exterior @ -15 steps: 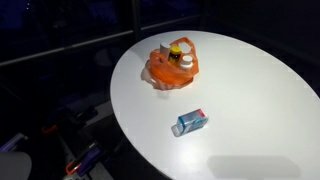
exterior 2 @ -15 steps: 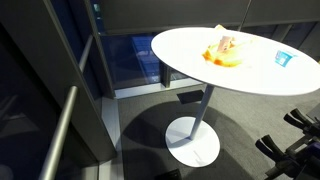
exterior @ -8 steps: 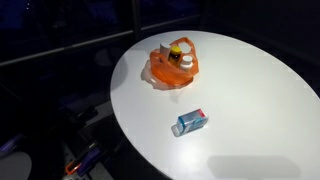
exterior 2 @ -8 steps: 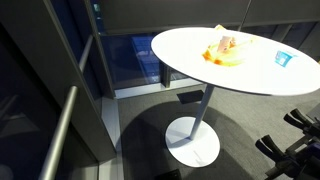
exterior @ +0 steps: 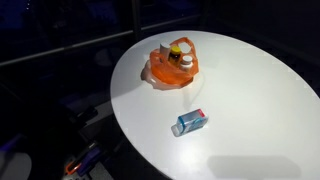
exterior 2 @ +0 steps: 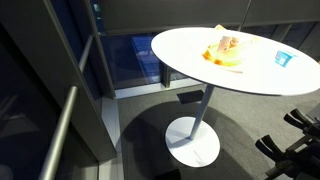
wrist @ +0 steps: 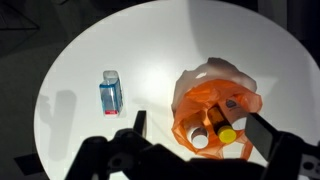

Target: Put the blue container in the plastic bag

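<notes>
Nothing of the task is judged done: the container is seen lying on the table, well apart from the bag, and the gripper is held above both, jaws apart and empty.

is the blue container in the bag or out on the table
Out. The blue container lies on its side on the white table, apart from the orange plastic bag, which holds other bottles.
</notes>
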You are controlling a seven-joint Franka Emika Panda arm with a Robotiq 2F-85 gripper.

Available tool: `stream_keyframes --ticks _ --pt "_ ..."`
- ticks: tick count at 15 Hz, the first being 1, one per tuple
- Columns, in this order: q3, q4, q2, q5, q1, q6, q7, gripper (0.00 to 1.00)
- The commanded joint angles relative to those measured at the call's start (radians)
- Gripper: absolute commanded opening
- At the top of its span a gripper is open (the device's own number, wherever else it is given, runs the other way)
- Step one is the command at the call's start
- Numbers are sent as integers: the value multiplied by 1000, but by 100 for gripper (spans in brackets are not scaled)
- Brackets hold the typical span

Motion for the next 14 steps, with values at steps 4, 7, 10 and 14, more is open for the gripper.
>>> stream_keyframes --ticks 4,7,10,14 --pt "-37 13 106 -39 -25 116 40 100" --pt "-47 15 139 -57 -33 137 60 100" --pt "-56 3 137 -34 -22 130 33 100" --pt "-56 1 139 -34 -20 130 33 100"
